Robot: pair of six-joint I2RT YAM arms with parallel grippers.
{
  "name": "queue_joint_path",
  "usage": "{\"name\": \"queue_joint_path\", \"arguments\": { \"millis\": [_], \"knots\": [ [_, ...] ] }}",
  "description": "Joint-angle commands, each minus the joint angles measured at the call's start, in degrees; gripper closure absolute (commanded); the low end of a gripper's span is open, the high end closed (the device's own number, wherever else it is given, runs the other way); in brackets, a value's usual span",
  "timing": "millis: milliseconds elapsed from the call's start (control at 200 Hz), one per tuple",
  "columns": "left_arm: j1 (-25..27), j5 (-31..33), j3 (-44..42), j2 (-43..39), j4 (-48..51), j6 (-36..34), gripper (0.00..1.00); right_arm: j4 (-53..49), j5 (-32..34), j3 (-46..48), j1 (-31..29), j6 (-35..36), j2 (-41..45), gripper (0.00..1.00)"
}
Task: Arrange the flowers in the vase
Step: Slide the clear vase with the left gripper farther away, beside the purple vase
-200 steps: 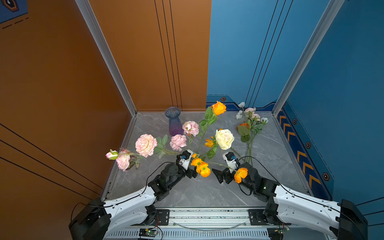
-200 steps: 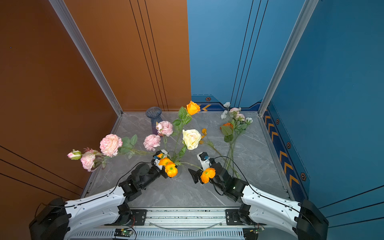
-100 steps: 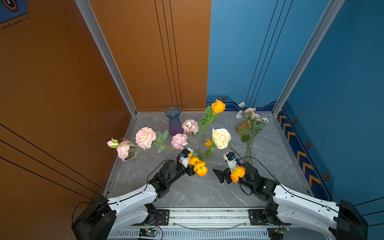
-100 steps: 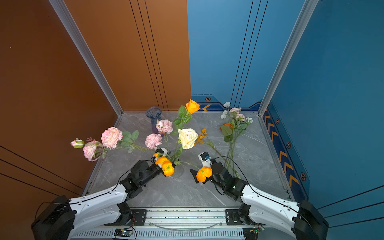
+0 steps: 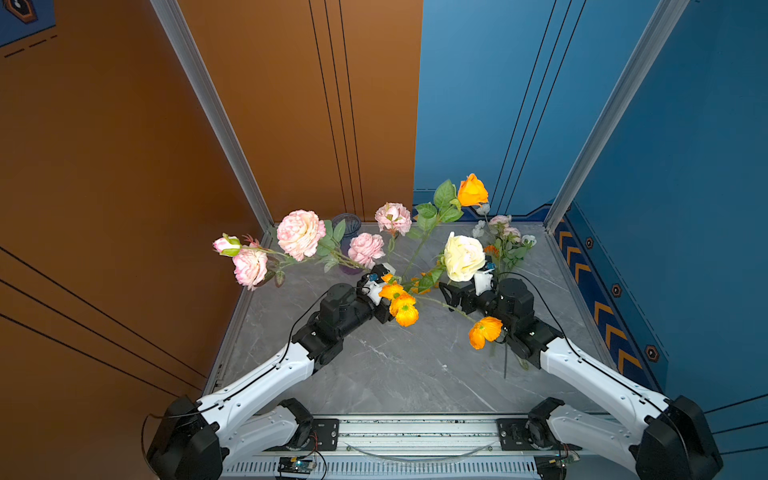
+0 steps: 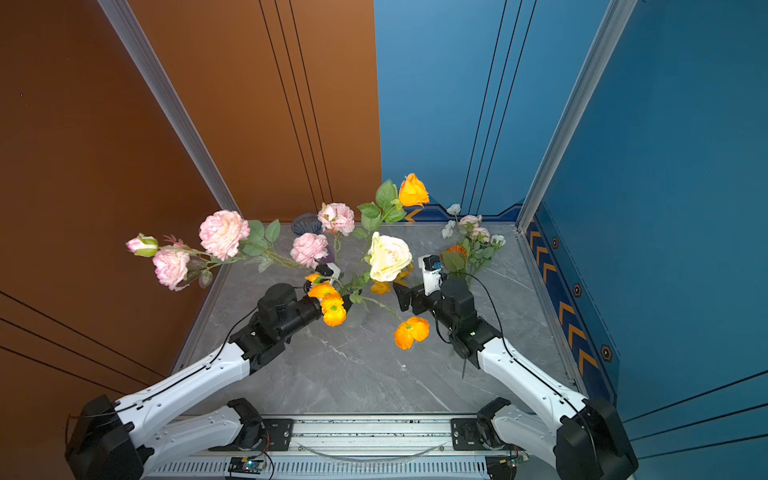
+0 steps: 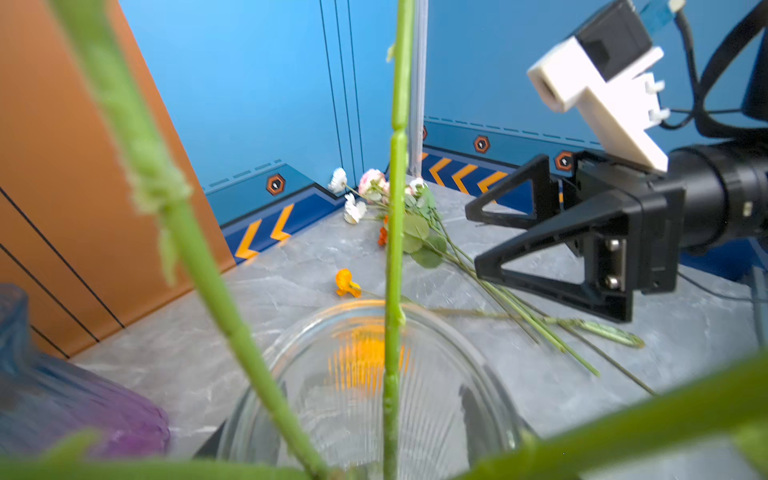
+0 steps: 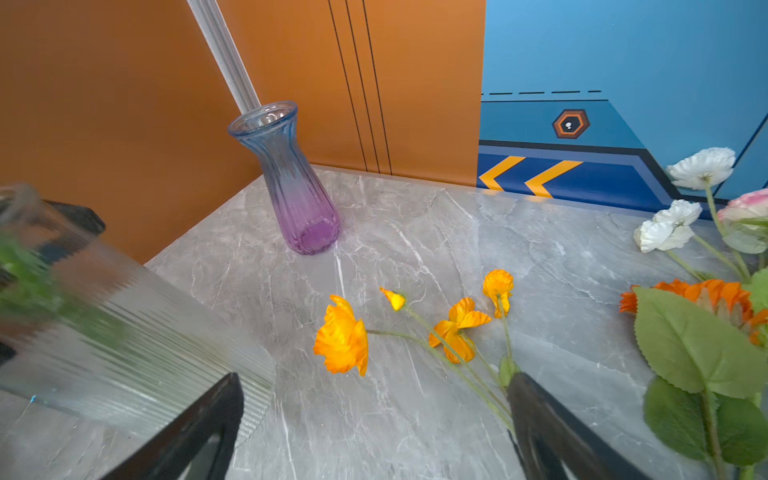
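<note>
A clear ribbed vase (image 6: 356, 318) holds the flowers: pink roses (image 5: 300, 234) leaning left, a cream rose (image 5: 462, 257), an orange rose (image 5: 471, 191) and orange poppies (image 5: 401, 303). My left gripper (image 5: 384, 306) is shut on this vase, which is tilted in the right wrist view (image 8: 124, 332). Its rim (image 7: 469, 345) fills the left wrist view, with green stems (image 7: 395, 249) rising out of it. My right gripper (image 5: 451, 297) is open just right of the vase and holds nothing. A loose orange poppy sprig (image 8: 340, 336) lies on the table beyond its fingertips.
A purple-blue glass vase (image 5: 348, 226) stands upright at the back left, partly behind the roses. A loose bunch of white, pink and orange flowers (image 5: 505, 245) lies at the back right. One poppy (image 5: 484, 332) droops over my right arm. Orange and blue walls enclose the grey marble table (image 5: 395, 374).
The bunch in the clear vase has swung up and back, the pink roses climbing towards the back wall. My left gripper closed a little on the vase. The right gripper stayed open.
</note>
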State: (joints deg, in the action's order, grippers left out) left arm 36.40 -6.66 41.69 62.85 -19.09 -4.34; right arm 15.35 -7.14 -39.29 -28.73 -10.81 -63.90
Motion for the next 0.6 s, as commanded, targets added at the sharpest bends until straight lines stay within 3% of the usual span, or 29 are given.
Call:
{"name": "queue_joint_path", "arguments": {
  "millis": [0,135,210,285,405,596],
  "knots": [
    [-2.41,-1.8,8.53,4.49,-4.46,-1.91,0.81,-0.88,-2.63,-7.02,2.35,-1.2,-3.66,0.0],
    [-4.43,-2.81,19.4,12.98,-4.46,-2.3,0.81,5.03,-7.5,-5.87,4.36,-5.48,-7.45,0.0],
    [-5.51,-2.91,24.77,17.77,-4.46,-2.17,0.82,10.68,-6.38,-2.27,2.68,-4.66,-8.69,0.0],
    [-6.62,-3.28,29.3,22.42,-4.85,-1.58,0.82,9.77,-4.76,-1.82,1.11,-2.35,-9.76,0.0],
    [-8.01,-3.66,33.27,28.37,-8.72,-0.58,0.82,9.17,-7.29,-2.42,-0.27,-1.22,-11.17,0.0],
    [-9.83,-3.34,37.36,35.98,-14.01,1.07,0.83,11.73,-3.67,-0.42,-4.65,2.92,-10.83,0.0]
  ]
}}
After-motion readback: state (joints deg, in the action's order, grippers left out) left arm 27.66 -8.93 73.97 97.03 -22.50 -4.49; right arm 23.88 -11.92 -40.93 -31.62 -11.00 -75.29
